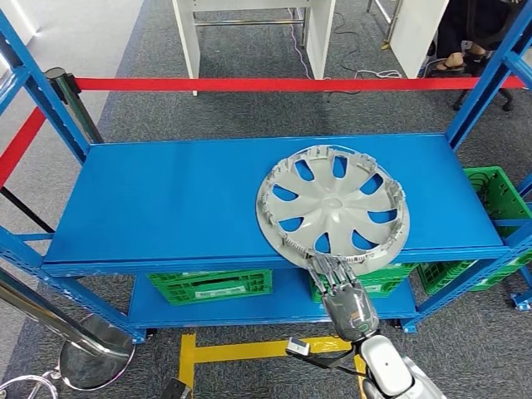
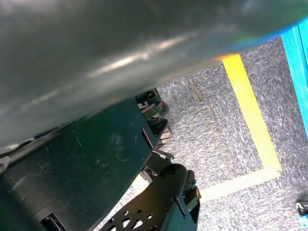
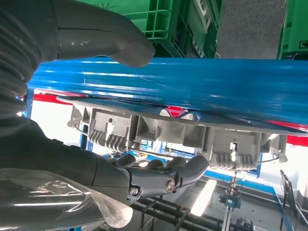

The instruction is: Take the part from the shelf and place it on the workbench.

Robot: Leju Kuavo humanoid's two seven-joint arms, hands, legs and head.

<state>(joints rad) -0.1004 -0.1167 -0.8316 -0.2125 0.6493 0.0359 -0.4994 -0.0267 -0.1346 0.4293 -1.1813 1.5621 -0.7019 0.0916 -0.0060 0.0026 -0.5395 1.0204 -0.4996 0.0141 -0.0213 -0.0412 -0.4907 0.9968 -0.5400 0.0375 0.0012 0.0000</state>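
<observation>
**Right robot hand reaching for the hubcap at the shelf's front edge**

A round silver-grey plastic wheel cover with curved spokes and clips around its rim [image 1: 332,206] lies inner side up on the upper board of the blue metal shelf [image 1: 157,199], toward its right, with its near edge overhanging the shelf's front lip. The right robot hand [image 1: 336,278] is at that overhanging edge. In the right wrist view its dark fingers [image 3: 171,175] lie spread along the cover's clipped rim [image 3: 171,130], while the thick grey thumb [image 3: 120,41] sits on the other side of the shelf's blue front rail, apart from the fingers. The hand looks open and not yet closed on the part; whether the fingertips already touch the rim cannot be told. The left robot hand's state cannot be told.

This appears to be the grasp step, with the pick not yet made. The next move probably calls for pinching the overhanging rim between thumb and fingers, then lifting the cover off the board without snagging its clips.

Green plastic crates [image 1: 210,285] sit on the lower shelf.
</observation>
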